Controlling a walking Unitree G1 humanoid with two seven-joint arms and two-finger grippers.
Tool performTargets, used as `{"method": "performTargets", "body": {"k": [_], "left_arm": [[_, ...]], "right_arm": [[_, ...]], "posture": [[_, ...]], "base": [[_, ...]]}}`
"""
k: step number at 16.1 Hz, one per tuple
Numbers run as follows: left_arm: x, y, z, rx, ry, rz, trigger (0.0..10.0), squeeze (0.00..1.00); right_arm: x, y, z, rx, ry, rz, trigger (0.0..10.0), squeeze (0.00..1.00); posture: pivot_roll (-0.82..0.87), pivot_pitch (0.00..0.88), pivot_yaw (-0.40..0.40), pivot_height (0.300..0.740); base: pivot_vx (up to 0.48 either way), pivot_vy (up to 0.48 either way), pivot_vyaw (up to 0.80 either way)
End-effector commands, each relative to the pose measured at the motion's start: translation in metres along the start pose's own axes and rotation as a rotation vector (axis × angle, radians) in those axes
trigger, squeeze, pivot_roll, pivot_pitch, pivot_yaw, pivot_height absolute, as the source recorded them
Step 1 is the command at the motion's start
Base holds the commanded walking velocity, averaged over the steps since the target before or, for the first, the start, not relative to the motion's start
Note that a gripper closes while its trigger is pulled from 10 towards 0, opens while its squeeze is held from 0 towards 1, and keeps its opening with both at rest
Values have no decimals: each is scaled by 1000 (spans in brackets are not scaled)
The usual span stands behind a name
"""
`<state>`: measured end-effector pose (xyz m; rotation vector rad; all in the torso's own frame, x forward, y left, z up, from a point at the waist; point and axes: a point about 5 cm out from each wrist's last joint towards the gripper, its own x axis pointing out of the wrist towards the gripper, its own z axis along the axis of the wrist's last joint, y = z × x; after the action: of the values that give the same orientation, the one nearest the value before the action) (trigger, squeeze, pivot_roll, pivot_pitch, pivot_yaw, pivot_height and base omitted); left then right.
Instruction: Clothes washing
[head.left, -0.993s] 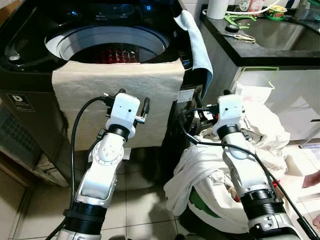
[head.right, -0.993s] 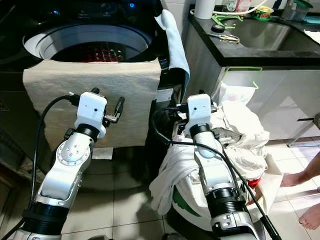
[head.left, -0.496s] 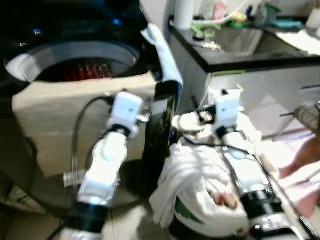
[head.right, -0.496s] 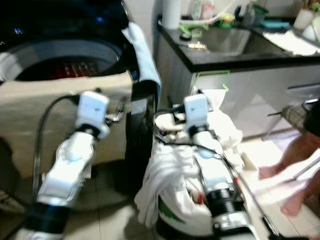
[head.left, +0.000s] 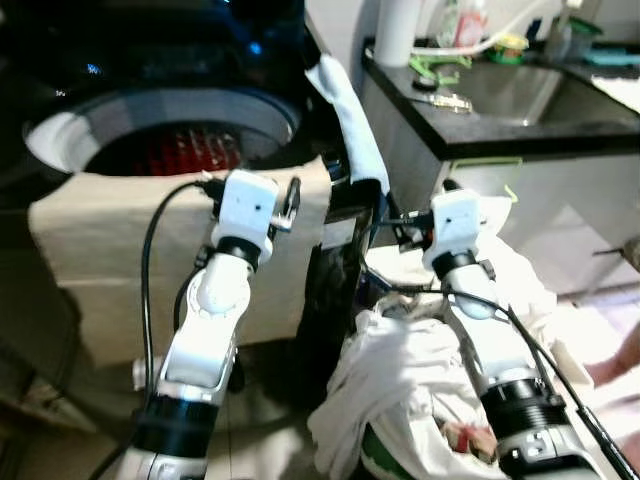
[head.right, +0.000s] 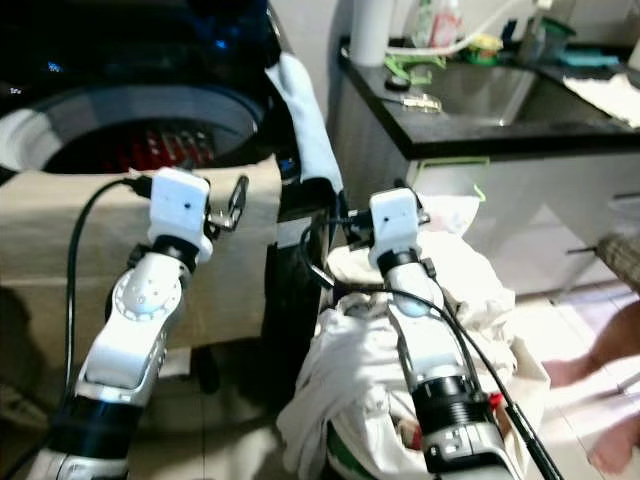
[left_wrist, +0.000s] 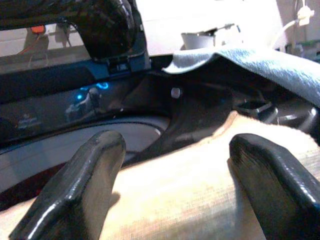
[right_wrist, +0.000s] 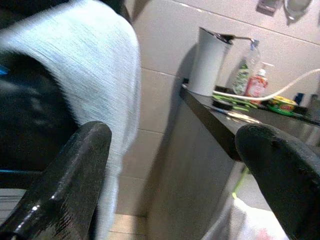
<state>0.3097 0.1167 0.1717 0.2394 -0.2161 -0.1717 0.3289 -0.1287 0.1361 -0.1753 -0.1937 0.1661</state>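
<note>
A black top-loading washing machine (head.left: 330, 290) stands with its lid up, its round grey-rimmed drum (head.left: 160, 125) open and something red lying inside, apparently laundry already loaded. A large beige woven cloth (head.left: 100, 250) hangs over the machine's front edge, and a pale blue towel (head.left: 345, 120) hangs over its right corner; both look parked there, perhaps waiting to go in.

The left end effector (left_wrist: 175, 195) is raised in front of the beige cloth near the drum rim, its two black fingers spread wide and holding nothing. The right end effector (right_wrist: 175, 170) is lifted beside the machine's right corner, above a heaped pile of white laundry (head.left: 450, 350) that spills out of a container on the tiled floor (head.right: 560, 330). Its fingers are also wide apart and empty, looking past the blue towel toward the black tabletop (head.left: 500, 105).

The white clothes are crumpled, soft and bulky, draping over the container's sides; they would likely sag and trail when lifted. A tall white cylinder (right_wrist: 207, 62) and bottles stand on the tabletop beside a dark sink (head.left: 530, 80)
</note>
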Motion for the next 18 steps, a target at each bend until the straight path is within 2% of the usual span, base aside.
{"method": "performTargets", "body": {"k": [1, 12, 14, 17, 18], "left_arm": [[-2, -2, -12, 0, 61, 0, 10000, 0], [-5, -1, -14, -19, 63, -3, 10000, 0], [-11, 8, -20, 7, 48, -1, 10000, 0], [-28, 29, -40, 47, 109, 15, 10000, 0], [-30, 31, -41, 48, 111, 15, 10000, 0]], "right_arm": [[3, 1, 5, -4, -19, 14, 10000, 0], [0, -4, 5, 17, -25, 20, 10000, 0], [-3, -7, 6, 13, -44, 12, 10000, 0], [-14, -12, 4, 4, -57, 12, 10000, 0], [-16, -12, 3, 4, -55, 14, 10000, 0]], "posture": [[113, 0, -50, 736], [108, 0, -48, 736], [106, 0, -50, 736], [104, 0, -53, 736], [106, 0, -54, 736]], "base": [[0, 0, -763], [0, 0, -772], [0, 0, -778], [0, 0, -781], [0, 0, -788]]}}
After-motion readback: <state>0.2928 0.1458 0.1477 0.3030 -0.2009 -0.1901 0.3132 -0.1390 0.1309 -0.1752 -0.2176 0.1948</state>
